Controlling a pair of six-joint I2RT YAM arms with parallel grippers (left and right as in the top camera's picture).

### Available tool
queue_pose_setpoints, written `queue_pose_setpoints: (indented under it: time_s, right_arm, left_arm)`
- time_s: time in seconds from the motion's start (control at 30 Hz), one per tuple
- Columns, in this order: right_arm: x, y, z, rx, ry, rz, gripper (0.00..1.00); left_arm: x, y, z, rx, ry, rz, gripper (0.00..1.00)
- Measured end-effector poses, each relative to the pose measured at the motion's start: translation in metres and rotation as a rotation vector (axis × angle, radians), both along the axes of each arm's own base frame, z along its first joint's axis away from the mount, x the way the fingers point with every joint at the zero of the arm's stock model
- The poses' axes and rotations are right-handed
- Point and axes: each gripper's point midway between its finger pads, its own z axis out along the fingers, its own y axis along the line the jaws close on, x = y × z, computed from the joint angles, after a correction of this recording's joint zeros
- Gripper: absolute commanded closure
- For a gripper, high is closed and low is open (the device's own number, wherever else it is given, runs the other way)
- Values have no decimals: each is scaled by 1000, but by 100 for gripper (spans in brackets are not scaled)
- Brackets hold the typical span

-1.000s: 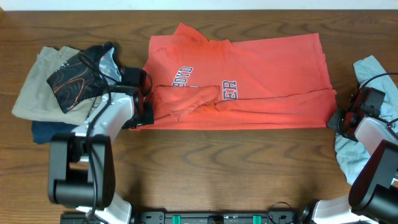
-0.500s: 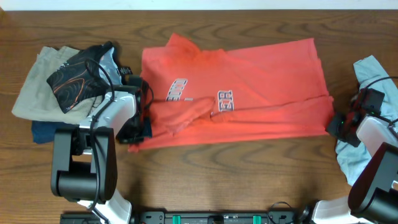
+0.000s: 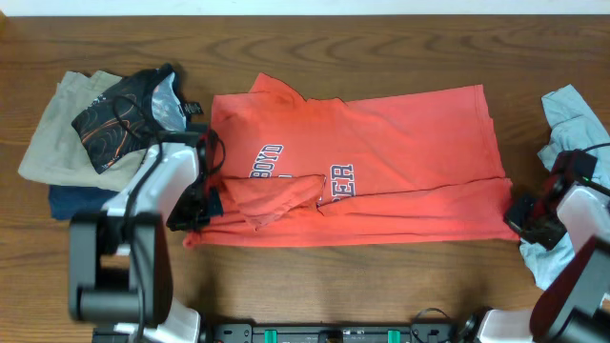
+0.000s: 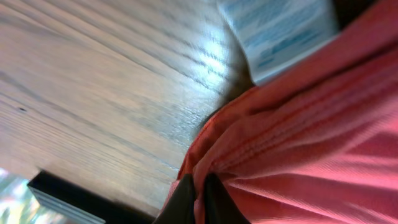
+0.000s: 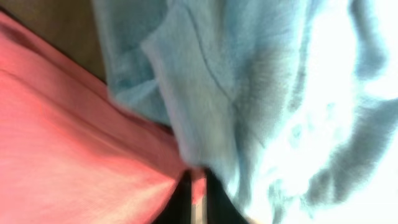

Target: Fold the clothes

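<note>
Five garments on one wooden table (image 3: 381, 286), two arms. At centre, one coral-red T-shirt (image 3: 381, 171), spread wide with the lettering up and a rumpled fold near its left end. At the right edge, one pale blue-grey shirt (image 3: 572, 110), bunched. At far left, a pile of three: black patterned garment (image 3: 114, 119) atop beige garment (image 3: 52, 143), navy garment (image 3: 71, 202) underneath. Left gripper (image 4: 198, 200) pinched tight on the T-shirt's lower-left hem; right gripper (image 5: 198, 193) nearly together, a sliver of red hem between the jaws at the lower-right corner.

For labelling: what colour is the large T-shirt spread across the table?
Coral-red fabric T-shirt; best overhead.
</note>
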Motion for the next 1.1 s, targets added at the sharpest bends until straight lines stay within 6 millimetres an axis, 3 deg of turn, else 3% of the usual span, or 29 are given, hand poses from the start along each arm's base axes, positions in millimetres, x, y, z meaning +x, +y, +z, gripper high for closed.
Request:
queue_pose_setpoints:
  time_s: [0.03, 0.07, 0.1, 0.23, 0.33, 0.47, 0.7, 0.9, 1.1]
  right_arm:
    - [8, -2, 11, -8, -44, 0, 69]
    - [18, -3, 23, -16, -99, 1, 71]
    - [29, -6, 37, -27, -156, 7, 76]
    - [75, -8, 93, -57, -419, 72, 88]
    - [84, 1, 104, -28, -477, 131, 89]
    - [88, 29, 89, 55, -434, 250, 89]
    - [84, 77, 32, 205, -254, 439, 92]
    - [97, 85, 1, 228, -227, 486, 92]
    - [124, 76, -1, 175, -317, 500, 90]
  left_arm:
    - [4, 0, 7, -1, -41, -1, 72]
    - [9, 1, 14, 0, -85, -1, 58]
    - [12, 1, 19, 1, -118, 4, 51]
    - [30, -1, 42, -17, -278, 7, 50]
    - [45, -7, 53, -55, -376, -2, 50]
    - [62, -18, 61, -121, -461, -21, 50]
    - [79, -35, 65, -212, -526, -57, 50]
    - [79, -37, 65, -225, -526, -62, 50]
    - [79, -38, 65, -232, -526, -63, 50]
